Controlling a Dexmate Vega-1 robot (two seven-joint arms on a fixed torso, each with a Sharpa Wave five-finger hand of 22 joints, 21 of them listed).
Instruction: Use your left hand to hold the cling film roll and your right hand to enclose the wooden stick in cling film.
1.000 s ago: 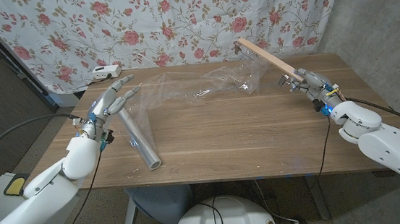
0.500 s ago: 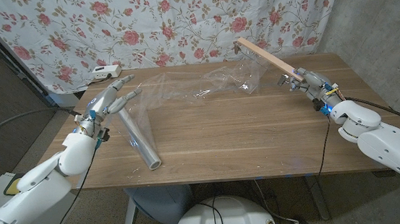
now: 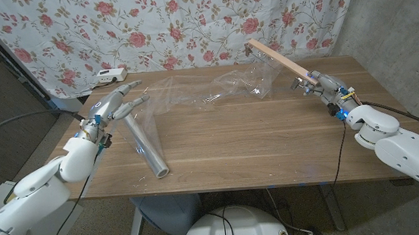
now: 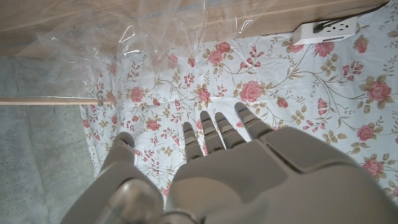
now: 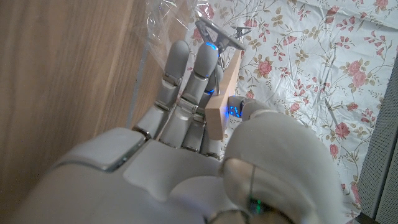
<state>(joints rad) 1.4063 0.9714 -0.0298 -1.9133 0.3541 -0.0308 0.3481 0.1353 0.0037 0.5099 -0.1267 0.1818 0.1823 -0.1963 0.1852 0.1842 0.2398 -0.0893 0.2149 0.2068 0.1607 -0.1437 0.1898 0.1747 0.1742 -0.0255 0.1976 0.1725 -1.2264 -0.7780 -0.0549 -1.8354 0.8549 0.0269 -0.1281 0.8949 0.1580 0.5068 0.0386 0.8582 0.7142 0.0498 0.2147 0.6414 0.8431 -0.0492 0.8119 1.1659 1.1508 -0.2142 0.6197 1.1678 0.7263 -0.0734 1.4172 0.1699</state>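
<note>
Clear cling film (image 3: 215, 94) stayed draped from the roll (image 3: 145, 144) to the wooden stick (image 3: 279, 60), gripped by the right hand (image 3: 321, 86); the left hand (image 3: 110, 107) remained open above the roll — no progress.

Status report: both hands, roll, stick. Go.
Left robot hand open, above the cling film roll, not gripping. Right robot hand holds the wooden stick, film sheet draped on its far end. Nothing in the way.

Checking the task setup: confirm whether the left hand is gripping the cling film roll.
No: the left hand hovers open above the cling film roll, which lies on the table.
</note>
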